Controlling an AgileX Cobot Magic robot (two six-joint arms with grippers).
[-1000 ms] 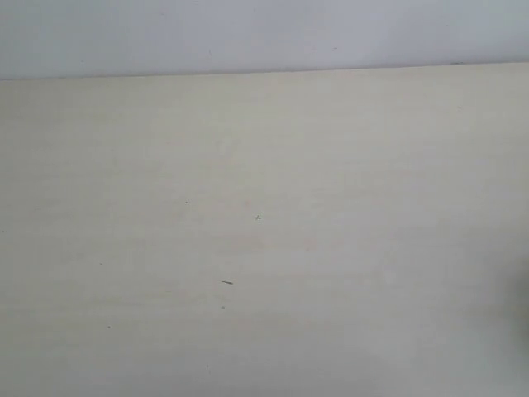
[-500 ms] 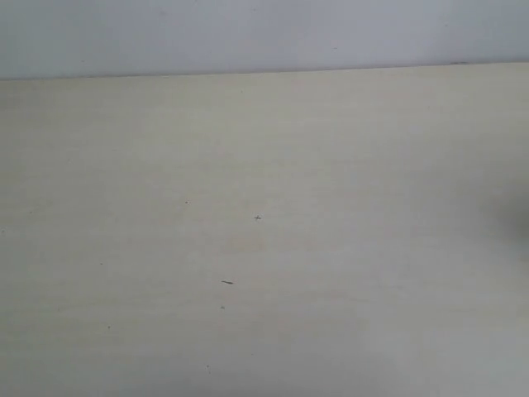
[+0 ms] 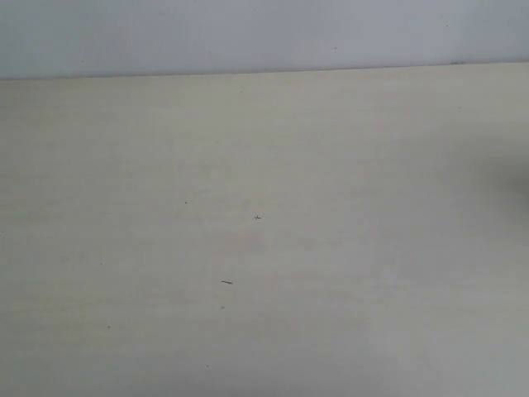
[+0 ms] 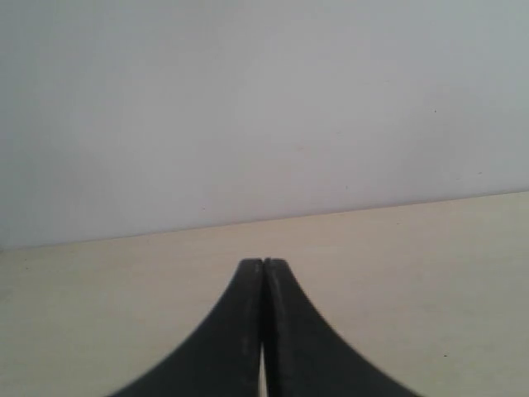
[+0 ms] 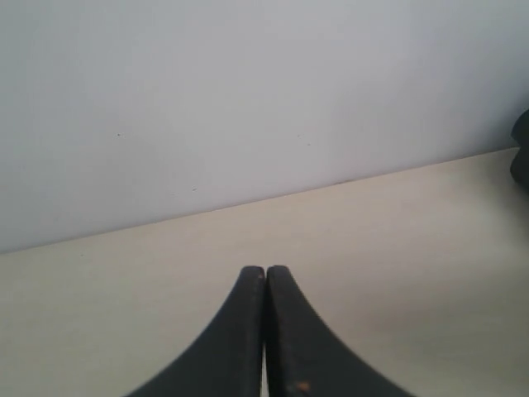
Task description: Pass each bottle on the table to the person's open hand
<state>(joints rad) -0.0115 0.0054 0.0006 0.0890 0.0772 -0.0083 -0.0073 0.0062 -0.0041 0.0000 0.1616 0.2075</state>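
The pale cream table [image 3: 331, 165] fills the exterior view and bears only a few tiny dark specks [image 3: 226, 282]. No bottle and no person's hand shows in any view. Neither gripper appears in the exterior view. In the left wrist view my left gripper [image 4: 264, 263] hangs over the table [image 4: 413, 265], its black fingers pressed together with nothing between them. In the right wrist view my right gripper [image 5: 265, 270] is likewise shut and empty above the table [image 5: 397, 240].
A plain grey-white wall [image 3: 248, 33] rises behind the table's far edge. A dark object [image 5: 521, 157] juts in at the border of the right wrist view; I cannot tell what it is.
A faint dark shadow at the exterior view's right edge has shifted upward; nothing else differs.
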